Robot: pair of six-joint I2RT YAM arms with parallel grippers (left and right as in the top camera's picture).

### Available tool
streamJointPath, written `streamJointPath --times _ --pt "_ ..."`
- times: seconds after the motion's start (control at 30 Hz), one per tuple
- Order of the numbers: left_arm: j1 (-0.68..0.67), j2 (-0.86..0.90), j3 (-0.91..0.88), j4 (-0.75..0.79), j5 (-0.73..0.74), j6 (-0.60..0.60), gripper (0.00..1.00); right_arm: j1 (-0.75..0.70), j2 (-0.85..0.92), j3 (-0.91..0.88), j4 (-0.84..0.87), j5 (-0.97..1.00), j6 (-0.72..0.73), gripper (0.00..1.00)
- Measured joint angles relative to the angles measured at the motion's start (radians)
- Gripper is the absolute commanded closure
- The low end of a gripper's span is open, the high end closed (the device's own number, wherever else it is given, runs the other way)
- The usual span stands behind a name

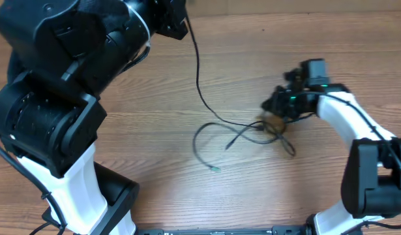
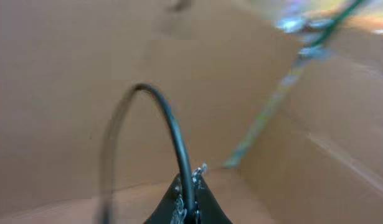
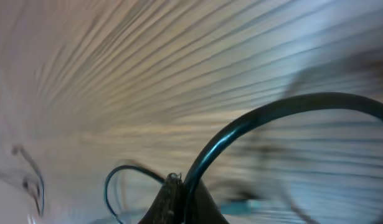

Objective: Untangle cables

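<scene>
As seen from overhead, cables (image 1: 198,72): thin black cords on the wooden counter (image 1: 161,189); one strand runs from the top edge down to mid-counter, then sideways into a knot at middle right.
Overhead, loop: an open curl lies left of the knot, its free end tipped by a small greenish plug (image 1: 215,170) flat on the counter.
Overhead, left pincer (image 1: 177,23): raised at the top, by the upper end of the long strand; how far open it is cannot be told from this view.
Overhead, right pincer (image 1: 276,117): low over the knot, touching it; its jaws are hidden by the wrist.
Left wrist, left pincer (image 2: 190,208): tips pressed together at the bottom edge, clamped on one of the cables (image 2: 173,130), which arches up and over to the left.
Left wrist, background: a blurred brown surface; no more can be told.
Right wrist, right pincer (image 3: 179,202): tips closed at the bottom edge, gripping one of the cables (image 3: 316,98), which rises and curves off to the right.
Right wrist, other cords: a thinner curl sits just left of the tips, over the counter's blurred wood grain.
</scene>
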State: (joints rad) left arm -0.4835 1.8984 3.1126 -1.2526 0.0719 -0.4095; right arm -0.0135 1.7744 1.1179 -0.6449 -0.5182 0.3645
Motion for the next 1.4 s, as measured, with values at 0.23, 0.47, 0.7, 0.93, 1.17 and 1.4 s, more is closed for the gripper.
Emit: streamJointPath --times 0.23,0.47,0.7,0.93,1.17,1.4 --pt "0.012 0.0 -0.002 -0.14 -0.36 0.048 0.96 -0.256 0.0 0.0 -0.022 -0.034 -0.018 0.96" --pt "0.076 0.0 -0.034 -0.163 -0.571 0.128 0.96 -0.333 0.0 0.0 -0.051 -0.097 -0.055 0.96" --pt "0.239 0.014 -0.157 -0.113 -0.705 0.157 0.96 -0.331 0.0 0.0 -0.071 -0.113 -0.074 0.96" --pt "0.554 0.066 -0.283 0.011 -0.736 0.162 0.96 -0.331 0.0 0.0 -0.074 -0.114 -0.077 0.96" --pt "0.845 0.106 -0.343 0.109 -0.717 0.104 0.96 -0.331 0.0 0.0 -0.074 -0.114 -0.077 0.96" --pt "0.979 0.132 -0.345 0.203 -0.652 -0.012 0.96 -0.331 0.0 0.0 -0.074 -0.114 -0.077 0.96"
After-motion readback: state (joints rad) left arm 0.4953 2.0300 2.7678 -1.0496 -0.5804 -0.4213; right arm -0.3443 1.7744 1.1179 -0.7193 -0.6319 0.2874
